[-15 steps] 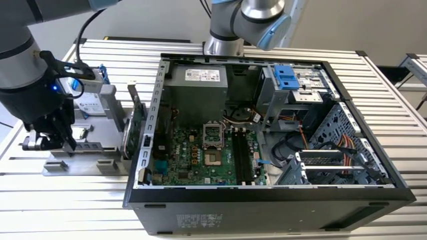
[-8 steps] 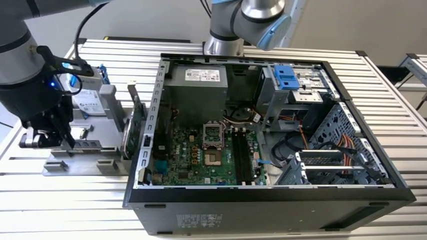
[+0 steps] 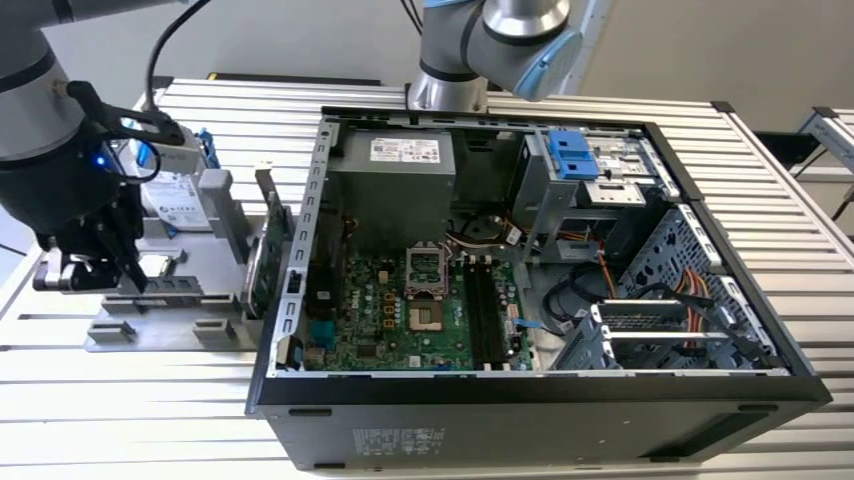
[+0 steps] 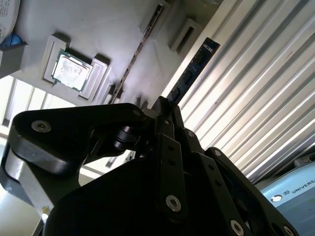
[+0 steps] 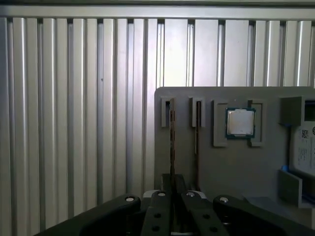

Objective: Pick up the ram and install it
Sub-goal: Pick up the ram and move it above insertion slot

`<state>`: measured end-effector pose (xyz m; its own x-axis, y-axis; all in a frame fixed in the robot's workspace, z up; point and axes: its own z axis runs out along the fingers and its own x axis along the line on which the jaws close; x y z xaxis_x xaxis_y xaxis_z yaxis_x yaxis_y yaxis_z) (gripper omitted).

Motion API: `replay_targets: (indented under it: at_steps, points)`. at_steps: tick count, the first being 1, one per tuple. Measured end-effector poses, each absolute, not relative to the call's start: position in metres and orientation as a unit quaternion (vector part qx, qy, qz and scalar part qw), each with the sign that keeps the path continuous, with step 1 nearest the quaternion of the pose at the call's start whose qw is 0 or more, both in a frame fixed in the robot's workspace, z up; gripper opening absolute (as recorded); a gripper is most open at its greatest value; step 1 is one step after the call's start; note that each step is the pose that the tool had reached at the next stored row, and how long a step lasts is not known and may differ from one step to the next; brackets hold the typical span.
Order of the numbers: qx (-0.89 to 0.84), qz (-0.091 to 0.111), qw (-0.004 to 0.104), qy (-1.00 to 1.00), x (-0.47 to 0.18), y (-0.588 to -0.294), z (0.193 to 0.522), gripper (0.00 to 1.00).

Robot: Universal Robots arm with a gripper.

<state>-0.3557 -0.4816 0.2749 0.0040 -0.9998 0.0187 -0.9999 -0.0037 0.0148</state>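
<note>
Ribbed metal table (image 4: pixel 256 98) is seen beneath black pincer (image 4: pixel 165 105), clamped on thin dark ram stick (image 4: pixel 192 73); tilting is risked by end-only grip.

You had bright, even overhead light in the exterior view: the slatted table (image 3: pixel 787 200) shone pale, while the computer case (image 3: pixel 534 420) lay shadowed inside. In the second wrist view the slats glared white, and the gripper (image 4: pixel 165 104) pinching the ram (image 4: pixel 197 64) read as dark silhouettes. The first wrist view was dimmer and greyer.
</note>
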Motion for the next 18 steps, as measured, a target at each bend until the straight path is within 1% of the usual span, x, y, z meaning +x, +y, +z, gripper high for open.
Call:
replay_targets:
  at_steps: [18]
  points:
    - [0.708, 0.001, 0.012, -0.706, -0.356, -0.482, 0.291, 0.00]
